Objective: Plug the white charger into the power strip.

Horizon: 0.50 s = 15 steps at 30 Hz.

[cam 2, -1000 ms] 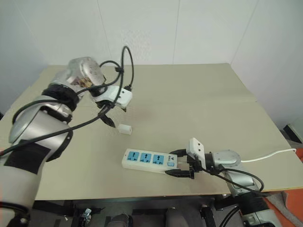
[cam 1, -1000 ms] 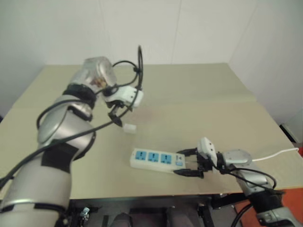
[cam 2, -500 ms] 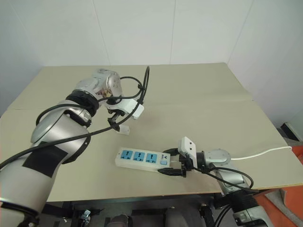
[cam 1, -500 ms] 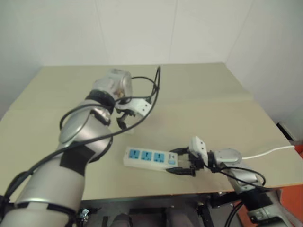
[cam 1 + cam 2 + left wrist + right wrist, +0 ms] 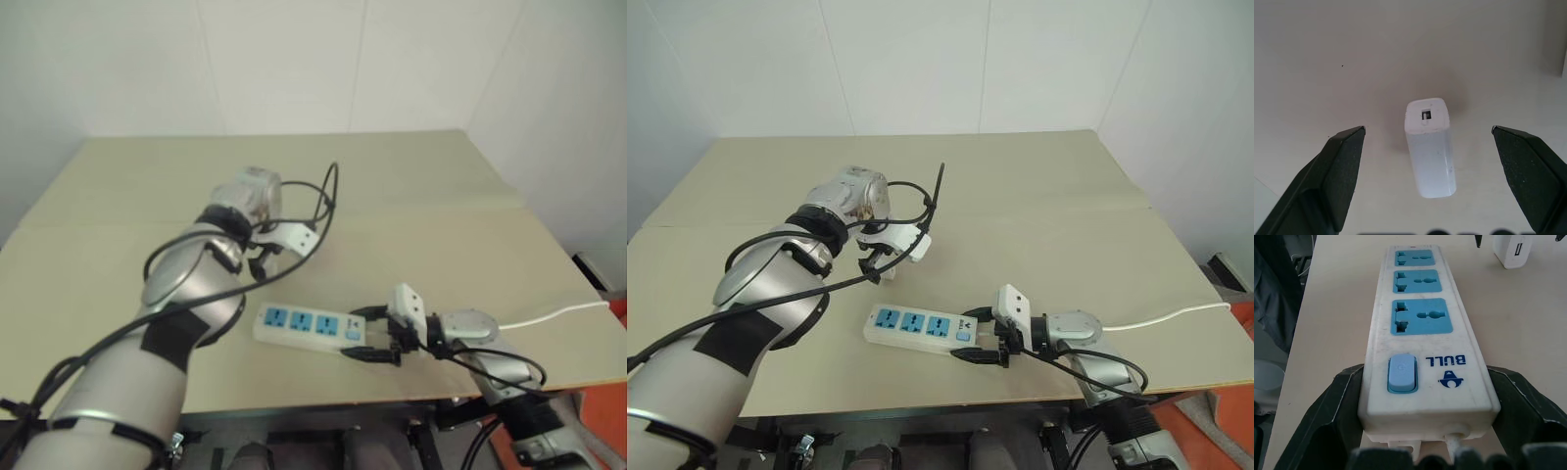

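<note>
Left wrist view looks straight down on the white charger (image 5: pixel 1430 147), lying on its side on the bare beige desk (image 5: pixel 1352 58), its USB port end showing, with nothing around it. The left gripper (image 5: pixel 1428 139) hangs over it with jaws spread wide, one black finger on each side, neither touching it. From the head, the left arm's black cable (image 5: pixel 921 211) loops above that spot. The power strip (image 5: pixel 919 328) lies near the desk's front edge, just beside the charger, its three blue sockets uncovered. The right gripper (image 5: pixel 1425 396) brackets the strip's switch end, jaws set against both long sides, the white cord (image 5: pixel 1176 315) trailing off to the right.
</note>
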Each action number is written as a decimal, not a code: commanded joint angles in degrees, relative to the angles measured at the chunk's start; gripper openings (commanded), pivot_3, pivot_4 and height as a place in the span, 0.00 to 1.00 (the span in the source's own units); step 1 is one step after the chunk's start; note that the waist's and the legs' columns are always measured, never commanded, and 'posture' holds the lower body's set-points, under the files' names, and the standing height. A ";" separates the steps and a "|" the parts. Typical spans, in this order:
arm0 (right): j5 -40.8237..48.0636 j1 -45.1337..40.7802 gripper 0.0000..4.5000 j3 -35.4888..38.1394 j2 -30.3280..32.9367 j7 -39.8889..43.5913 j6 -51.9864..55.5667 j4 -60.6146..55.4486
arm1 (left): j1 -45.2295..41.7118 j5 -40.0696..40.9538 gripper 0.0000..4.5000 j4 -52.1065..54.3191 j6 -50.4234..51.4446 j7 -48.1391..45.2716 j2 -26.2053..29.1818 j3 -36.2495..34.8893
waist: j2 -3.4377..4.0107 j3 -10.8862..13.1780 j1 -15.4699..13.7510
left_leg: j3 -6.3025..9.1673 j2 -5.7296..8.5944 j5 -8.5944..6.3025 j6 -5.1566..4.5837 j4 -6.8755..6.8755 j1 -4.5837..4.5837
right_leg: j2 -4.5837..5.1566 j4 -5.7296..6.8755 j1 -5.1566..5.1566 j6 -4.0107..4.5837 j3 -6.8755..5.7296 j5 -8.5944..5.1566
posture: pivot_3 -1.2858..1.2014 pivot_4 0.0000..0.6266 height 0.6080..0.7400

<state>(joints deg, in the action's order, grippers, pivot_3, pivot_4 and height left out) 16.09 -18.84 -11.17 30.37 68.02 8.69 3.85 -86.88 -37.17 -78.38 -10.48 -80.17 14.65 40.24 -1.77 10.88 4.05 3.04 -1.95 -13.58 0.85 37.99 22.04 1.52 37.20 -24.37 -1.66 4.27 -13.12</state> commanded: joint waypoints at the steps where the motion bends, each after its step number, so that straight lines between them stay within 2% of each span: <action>1: -1.58 0.68 0.76 -1.33 -0.14 -1.18 0.94 -0.31 | 0.02 -0.76 1.00 0.08 0.94 0.70 -0.31 -0.55 | 0.00 0.00 -0.01 | 0.00 0.00 0.00 0.00 0.00 0.00 | 0.00 0.00 0.00 0.00 0.00 0.00 | 0.52 0.24 1.00; 4: -1.92 0.82 0.76 -1.63 -0.05 -1.53 1.11 -0.50 | 0.20 -0.93 1.00 -0.01 1.65 0.47 -0.48 -0.83 | 0.00 0.00 0.02 | 0.00 0.00 0.00 0.00 0.00 -0.01 | 0.00 0.00 0.00 0.00 0.00 0.00 | 0.52 0.24 1.00; 7: -2.04 0.92 0.76 -1.80 0.01 -1.96 1.39 -0.62 | 0.29 -0.71 0.87 -0.02 2.05 0.35 -0.70 -1.51 | 0.00 0.00 0.02 | 0.00 0.00 0.00 0.00 0.00 -0.02 | 0.00 0.02 0.00 0.00 0.00 0.00 | 0.52 0.24 1.00; 15: -2.17 1.23 0.76 -1.80 0.50 -2.66 2.16 -1.24 | 1.15 -2.09 0.28 -0.16 2.41 3.11 -0.87 -1.10 | 0.00 0.00 0.01 | 0.00 0.00 0.00 0.00 0.00 -0.03 | 0.00 0.03 0.05 0.00 0.01 0.00 | 0.52 0.24 1.00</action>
<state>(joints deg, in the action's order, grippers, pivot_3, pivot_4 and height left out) 15.34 -18.61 -11.95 30.39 66.12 9.18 2.53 -85.49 -38.42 -78.51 -8.42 -78.10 13.63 39.24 -1.77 10.87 4.06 3.04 -1.95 -13.58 0.85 37.99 22.00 1.52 37.23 -24.32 -1.66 4.27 -13.12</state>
